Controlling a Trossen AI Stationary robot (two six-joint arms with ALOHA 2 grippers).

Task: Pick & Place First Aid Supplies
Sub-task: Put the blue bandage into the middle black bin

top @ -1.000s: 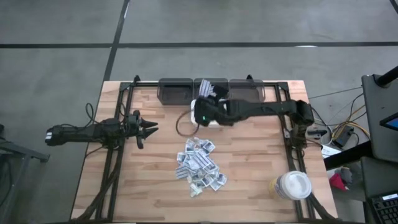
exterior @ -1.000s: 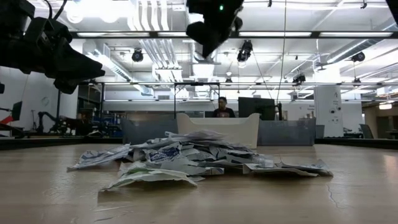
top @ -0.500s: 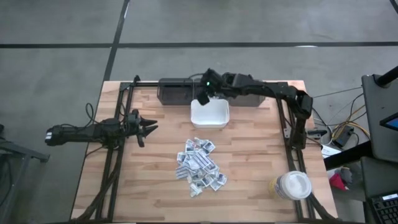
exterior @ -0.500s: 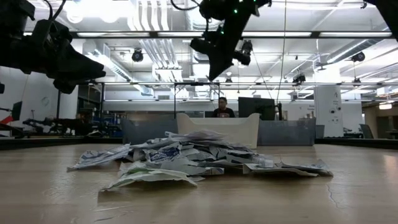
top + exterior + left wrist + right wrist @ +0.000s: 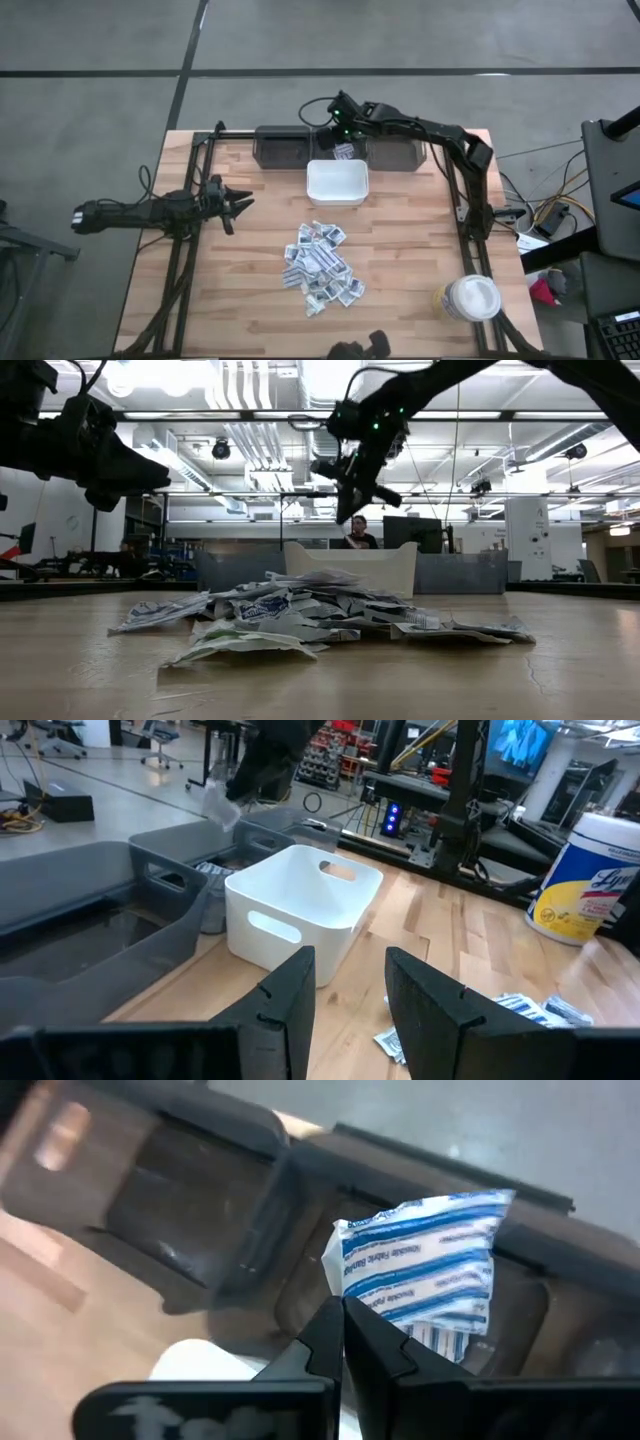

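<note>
Right tool (image 5: 341,133) is pinched shut on one blue-striped sachet (image 5: 425,1265). Over the last second it has swung from above the white bin (image 5: 337,184) to the back edge of the counter (image 5: 240,300), and now sits over the middle dark bin (image 5: 343,152) of the row there, where a sachet already lies. The sachet hangs clear of the bin, not released. Judgement: transport leg is done and the drop is next; opening here should land it in that middle bin. The rest of the sachet pile (image 5: 322,264) sits mid-counter, toward the front, so plenty of cycles remain. Left tool (image 5: 241,203) is parked near the left edge, fingers apart, holding nothing, unmoved.
</note>
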